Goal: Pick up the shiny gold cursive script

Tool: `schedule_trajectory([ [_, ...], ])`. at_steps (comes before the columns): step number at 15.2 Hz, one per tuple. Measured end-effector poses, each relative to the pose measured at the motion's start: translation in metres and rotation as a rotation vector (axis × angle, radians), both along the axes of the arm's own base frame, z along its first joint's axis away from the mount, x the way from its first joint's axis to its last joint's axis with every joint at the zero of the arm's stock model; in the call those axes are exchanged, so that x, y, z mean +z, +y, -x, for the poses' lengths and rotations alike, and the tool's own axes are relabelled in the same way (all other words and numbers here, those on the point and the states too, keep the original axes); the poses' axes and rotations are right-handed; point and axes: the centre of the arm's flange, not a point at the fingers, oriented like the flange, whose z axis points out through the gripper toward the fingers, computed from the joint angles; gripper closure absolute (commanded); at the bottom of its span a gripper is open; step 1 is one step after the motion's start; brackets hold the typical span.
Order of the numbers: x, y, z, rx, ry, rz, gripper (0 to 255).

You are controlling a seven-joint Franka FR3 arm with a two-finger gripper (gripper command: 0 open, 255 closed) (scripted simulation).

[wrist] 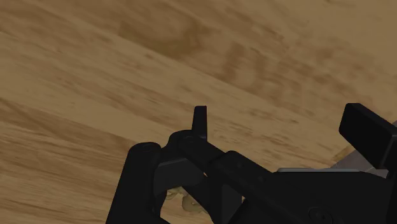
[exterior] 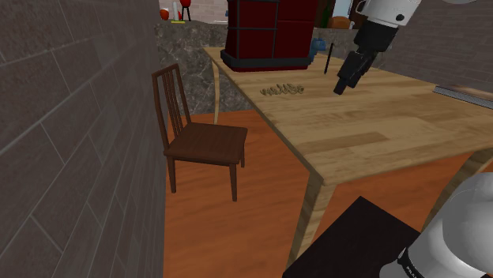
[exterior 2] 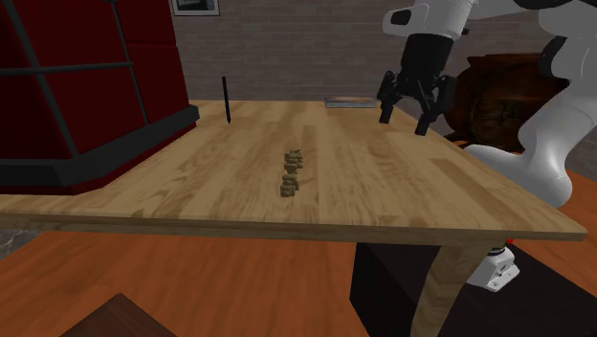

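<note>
Red cabinet (exterior: 269, 31): standing on the wooden table (exterior: 379, 126) at one end, on a black base; taken here as the landmark.
Gold script (exterior: 282, 89): lying flat on the table, in front of the red cabinet and a little away from its base; one short row of dull gold-brown letters; touched by nothing.
Jaws: open, with the two black fingers (wrist: 366, 130) standing apart and nothing between them; hanging over the table, farther from the red cabinet than the script, and well apart from the script.
Arm (exterior 2: 431, 14): white with dark joints, coming down to the jaws from above.
Black rod (exterior: 328, 59): thin, upright on the table, near the corner of the red cabinet's base, between the cabinet and the jaws in the shoulder view.
Grey flat piece (exterior 2: 349, 101): lying at the table's edge, well apart from the red cabinet, beyond the jaws.
Chair (exterior: 201, 142): dark brown wood, on the orange-brown floor beside the table, toward the red cabinet's end, close to a grey brick wall (exterior: 71, 142).
</note>
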Motion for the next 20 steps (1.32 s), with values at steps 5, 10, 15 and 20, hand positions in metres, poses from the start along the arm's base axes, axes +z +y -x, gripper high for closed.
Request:
schedule_trajectory([
  [5,0.002,-0.015,-0.046,0.039,0.051,-0.037,0],
  [10,-0.001,-0.04,-0.124,0.102,0.136,-0.097,0],
  [15,-0.008,-0.06,-0.205,0.166,0.222,-0.157,0],
  [20,-0.028,-0.065,-0.257,0.212,0.282,-0.198,0],
])
